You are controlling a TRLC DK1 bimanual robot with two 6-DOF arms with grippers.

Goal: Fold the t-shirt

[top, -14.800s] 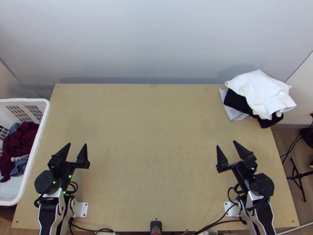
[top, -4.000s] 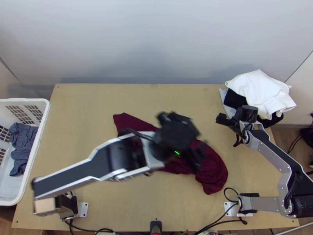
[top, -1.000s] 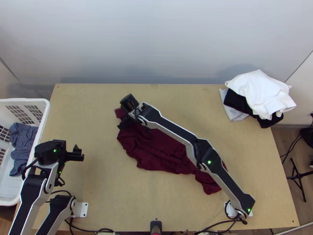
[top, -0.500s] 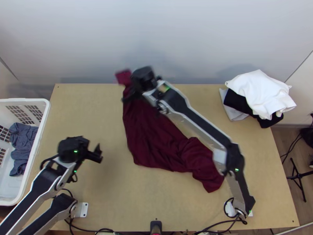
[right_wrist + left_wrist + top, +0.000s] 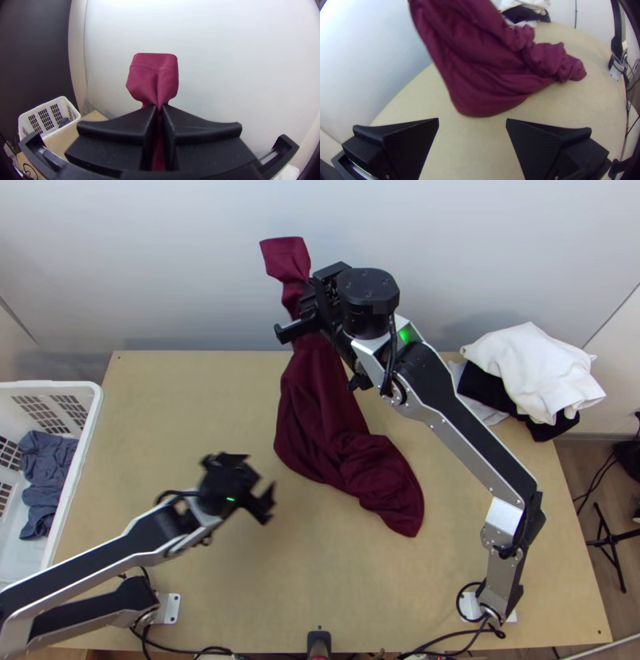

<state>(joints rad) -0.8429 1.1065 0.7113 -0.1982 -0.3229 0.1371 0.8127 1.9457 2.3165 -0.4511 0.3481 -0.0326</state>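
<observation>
Pale wall (image 5: 200,260) behind the table (image 5: 184,420); the basket (image 5: 48,385) is your landmark, at the left. To its right, your left end effector (image 5: 472,120) stands wide and holds nothing; closed hastily, it could pinch loose folds instead of an edge. Farther right of the basket, the t-shirt (image 5: 352,460) lies partly bunched on the table, its upper part off it; slack cloth may twist or drag. Your right end effector (image 5: 159,106) is shut around cloth near a seamed end; this narrow pinch could slip. Farthest from the basket: the garment pile (image 5: 528,368).
</observation>
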